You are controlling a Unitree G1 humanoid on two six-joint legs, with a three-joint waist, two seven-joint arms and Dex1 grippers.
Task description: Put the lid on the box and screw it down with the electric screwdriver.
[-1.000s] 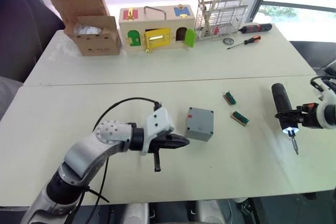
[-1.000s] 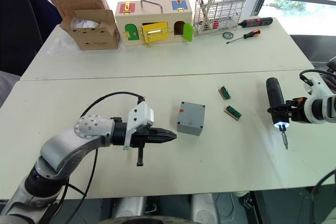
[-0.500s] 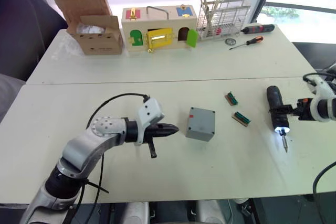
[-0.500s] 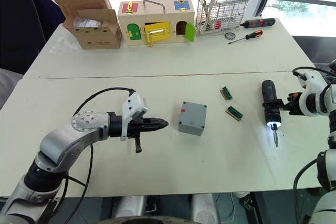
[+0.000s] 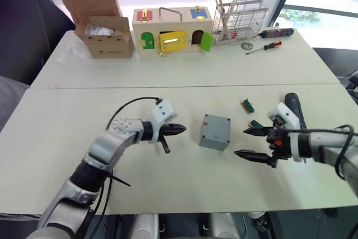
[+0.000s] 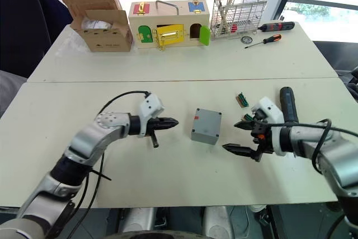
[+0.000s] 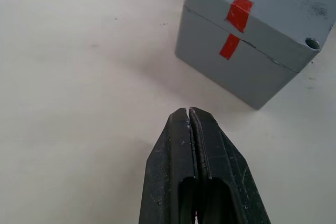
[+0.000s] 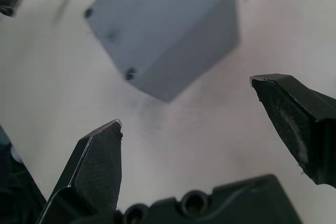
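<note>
The grey box (image 5: pixel 215 131) sits near the middle of the frame on the white table (image 5: pixel 184 186). The lid (image 7: pixel 265 11) is on top of it, and a red mark runs across the seam between lid and box. Small screw holes show at the lid's corners.

The left gripper (image 5: pixel 178 129) hangs just left of the box, apart from it. Its two black fingers are pressed together and hold nothing. They point at the box.

The right gripper (image 5: pixel 250 143) is at the right of the box, also apart from it. Its fingers are spread wide with nothing between them. They point at the box too.

The electric screwdriver (image 6: pixel 287 103) lies on the table at the right side of the frame, behind the right gripper.

Two small green and brown parts (image 5: pixel 247 105) lie on the table between the box and the screwdriver.

At the top of the frame stand a cardboard box (image 5: pixel 103 23), a wooden box with coloured doors (image 5: pixel 172 29) and a wire rack (image 5: pixel 240 20). Two hand screwdrivers (image 5: pixel 264 45) lie beside the rack.
</note>
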